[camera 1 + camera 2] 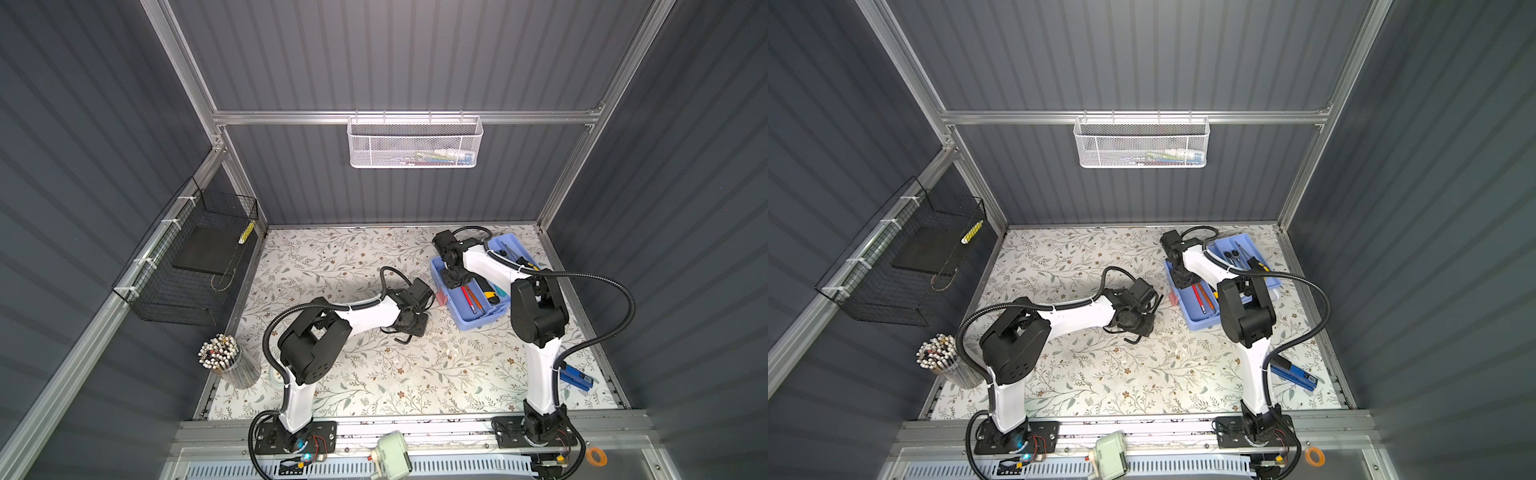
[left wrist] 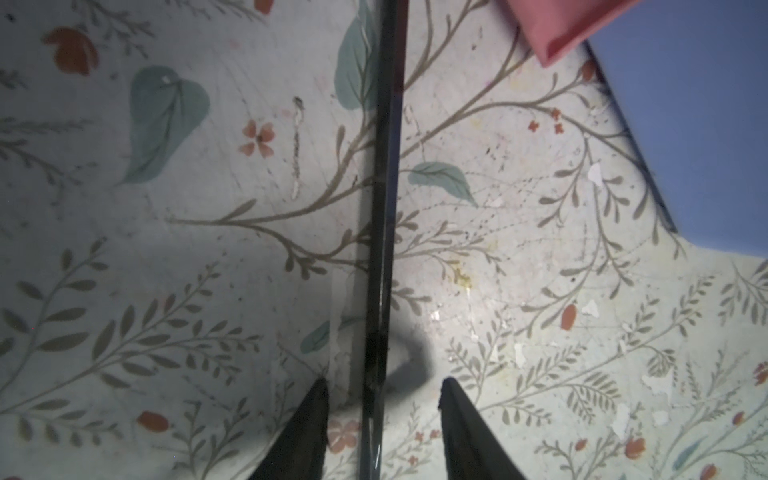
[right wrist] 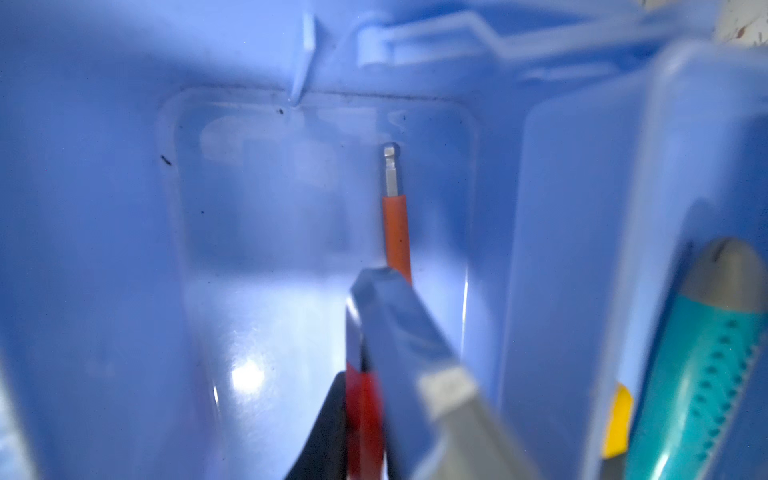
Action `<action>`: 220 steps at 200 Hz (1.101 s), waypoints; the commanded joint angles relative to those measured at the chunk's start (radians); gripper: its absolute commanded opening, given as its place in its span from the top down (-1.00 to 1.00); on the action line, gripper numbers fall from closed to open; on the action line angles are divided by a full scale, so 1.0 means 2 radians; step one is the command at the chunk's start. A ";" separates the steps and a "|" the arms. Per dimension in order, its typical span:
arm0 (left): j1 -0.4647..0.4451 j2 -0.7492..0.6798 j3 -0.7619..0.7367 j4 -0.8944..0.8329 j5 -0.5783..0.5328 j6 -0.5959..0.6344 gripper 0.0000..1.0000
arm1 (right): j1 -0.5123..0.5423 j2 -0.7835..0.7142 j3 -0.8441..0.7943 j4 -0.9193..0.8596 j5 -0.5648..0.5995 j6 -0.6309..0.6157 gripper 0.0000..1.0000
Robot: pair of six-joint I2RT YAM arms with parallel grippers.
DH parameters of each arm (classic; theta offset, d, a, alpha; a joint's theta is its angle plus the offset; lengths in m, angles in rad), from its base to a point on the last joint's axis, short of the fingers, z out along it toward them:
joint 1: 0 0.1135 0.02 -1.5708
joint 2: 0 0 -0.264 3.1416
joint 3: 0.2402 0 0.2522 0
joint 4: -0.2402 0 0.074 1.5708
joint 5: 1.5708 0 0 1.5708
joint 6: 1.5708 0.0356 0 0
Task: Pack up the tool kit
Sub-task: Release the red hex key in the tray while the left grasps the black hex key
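Closest to me is the left gripper. Its fingers are apart, one on each side of a thin black hex key lying flat on the floral tabletop, and neither is touching it as far as I can see. That's the relation that matters. The key's long shaft runs straight out from between the fingertips, so the jaws would close across the skinny width, which is what you want. The left arm is clearly the nearer one for this.

The left wrist cam is the only view that shows the straddle. In both top views the gripper body hides much of the shaft, and the clearest bit I get is the bent short leg poking out on my side of it.

The tool kit's blue base sits just past the gripper and off to the right, open, with the pink latch facing the key's far end.

Further back, the right gripper is down inside the box. Its wrist cam shows a red hex key right at the fingers, an orange one lying beyond, and a teal utility knife in the neighbouring tray. It's too blurry up close to say if it's clamped on the red key or has let go, so I can't tell.
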 commanded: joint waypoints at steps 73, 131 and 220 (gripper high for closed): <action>-0.004 0.012 -0.001 -0.015 -0.009 0.007 0.68 | 0.002 -0.048 -0.017 0.002 -0.009 0.028 0.18; -0.004 0.005 -0.012 -0.006 -0.003 0.011 0.79 | -0.002 -0.104 -0.041 0.021 -0.061 0.065 -0.02; -0.004 -0.035 -0.016 0.012 0.006 0.007 0.96 | -0.008 -0.160 -0.093 0.056 -0.144 0.105 -0.23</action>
